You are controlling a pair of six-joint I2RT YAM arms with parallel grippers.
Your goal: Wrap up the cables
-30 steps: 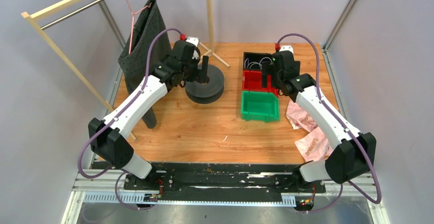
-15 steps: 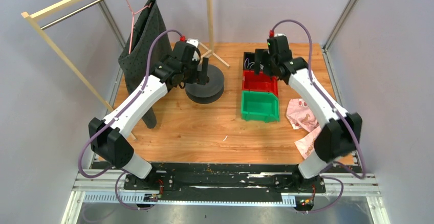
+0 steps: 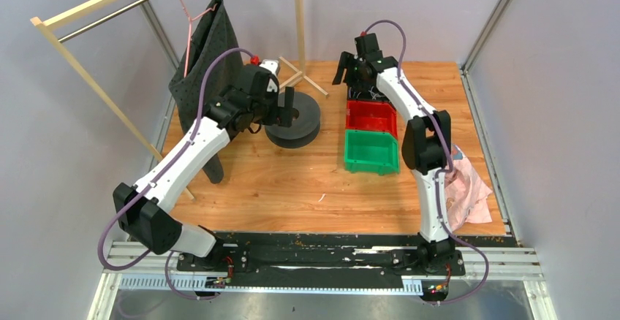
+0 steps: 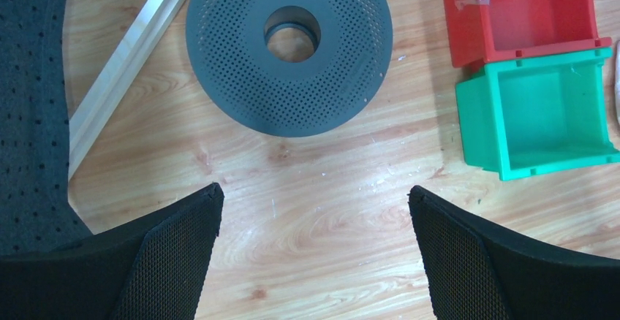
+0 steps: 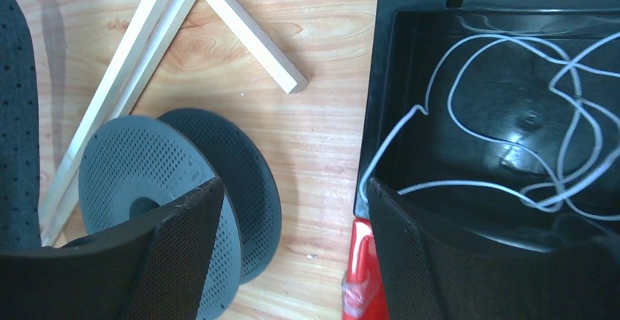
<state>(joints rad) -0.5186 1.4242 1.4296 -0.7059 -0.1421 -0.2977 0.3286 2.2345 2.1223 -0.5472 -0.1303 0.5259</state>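
Grey walls close in your wooden table (image 3: 292, 188), and both arms reach toward its far half. From above you get the whole layout: the grey perforated spool (image 3: 296, 119), then the red bin (image 3: 371, 115) with the green bin (image 3: 371, 152) in front of it. The right wrist view looks down into the black bin (image 5: 380, 79). There the cables (image 5: 512, 137) lie in loose white loops, with one strand climbing the left wall. Your right gripper (image 5: 292, 188) hangs unclenched over that wall, nothing between its fingers. Your left gripper (image 4: 314, 196) stands wide and empty near the spool. A second ago the right arm was bent over the red bin. It now stretches farther back, uncovering more of the pink bag (image 3: 468, 188).
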